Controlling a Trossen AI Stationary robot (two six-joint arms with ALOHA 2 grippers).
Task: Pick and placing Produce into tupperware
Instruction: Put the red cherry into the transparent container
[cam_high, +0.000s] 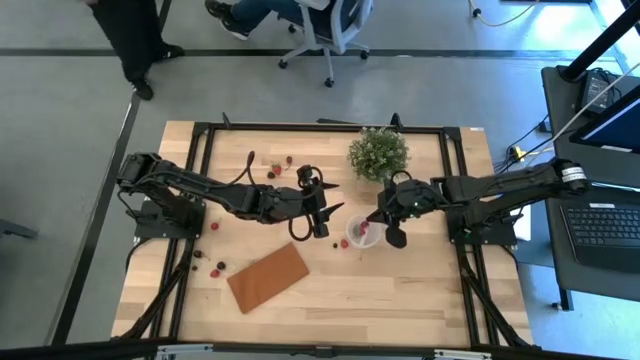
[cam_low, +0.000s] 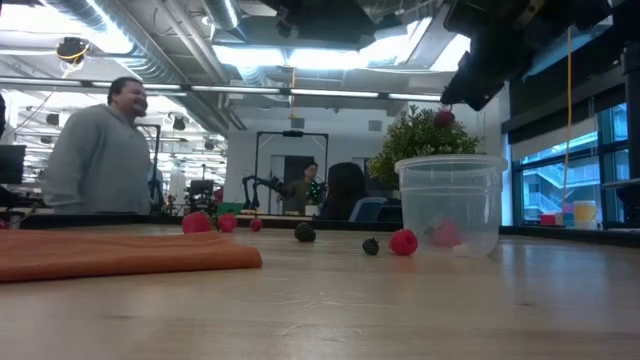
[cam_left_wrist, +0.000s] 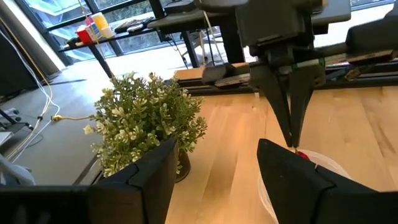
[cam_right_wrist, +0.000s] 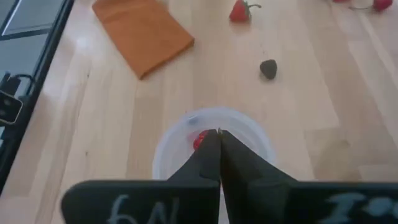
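- The cup (cam_high: 359, 233) stands upright on the bench (cam_high: 400, 290), just in front of the plant (cam_high: 378, 152), with one red berry (cam_right_wrist: 198, 141) lying at its bottom.
- Another red berry (cam_low: 403, 241) sits on the bench just beside the cup, with two dark berries (cam_low: 305, 233) a little farther off.
- More produce (cam_high: 216, 268) is scattered toward the left side and the far edge of the bench.
- The right end effector (cam_right_wrist: 219, 142) hangs directly over the cup's mouth, its fingers pressed together, tips pointing down into the opening; a red berry hangs from them.
- The left end effector (cam_high: 322, 208) hovers just left of the cup, fingers spread apart and empty.
- A brown cloth (cam_high: 268, 277) lies flat on the bench, nearer the front edge, apart from the cup.
- A person (cam_low: 100, 150) in a grey top stands beyond the bench, in the room behind.
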